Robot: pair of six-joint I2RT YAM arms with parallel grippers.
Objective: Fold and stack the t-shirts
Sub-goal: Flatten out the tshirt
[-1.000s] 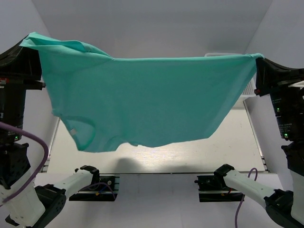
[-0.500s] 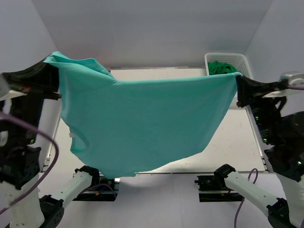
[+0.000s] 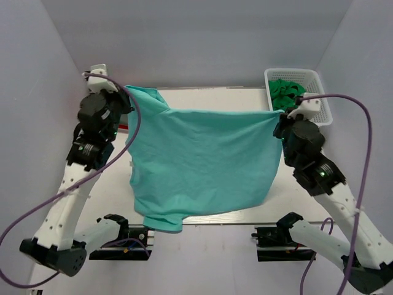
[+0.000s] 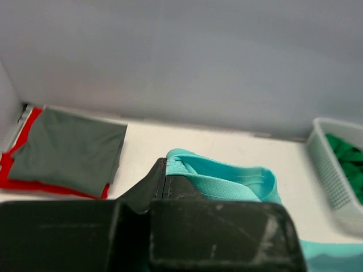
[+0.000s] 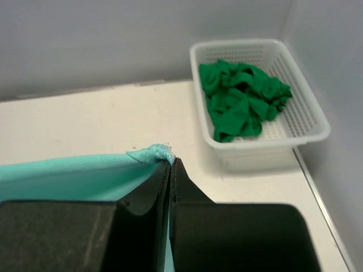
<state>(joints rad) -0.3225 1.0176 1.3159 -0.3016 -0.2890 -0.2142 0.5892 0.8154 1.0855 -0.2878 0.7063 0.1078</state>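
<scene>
Nearest you, the bottom hem of the teal t-shirt (image 3: 202, 160) hangs by the near edge of the table (image 3: 215, 98), bunched at its lower left corner; you can't tell from above whether that hem touches the table. The shirt is spread wide as one sheet between your two arms and covers most of the table's middle. Your left tool (image 4: 164, 170) is clamped tight on the shirt's upper left corner: in the left wrist view the fingers are pressed together with a thick fold of teal cloth bulging out just past the tips. Your right tool (image 5: 171, 164) pinches the upper right corner the same way, jaws together and a small frayed tip of teal cloth poking out above them. The top edge runs nearly straight between the two tools, with the left corner held a bit farther back than the right. Past the right tool, the white basket (image 5: 317, 130) sits in the far right corner of the table against the side wall, with a crumpled green t-shirt (image 5: 241, 99) inside it. In the far left corner, seen best from the left wrist, a folded dark grey t-shirt (image 4: 68, 150) lies flat on a red t-shirt (image 4: 22, 184), whose red edge shows along the near and left sides.
</scene>
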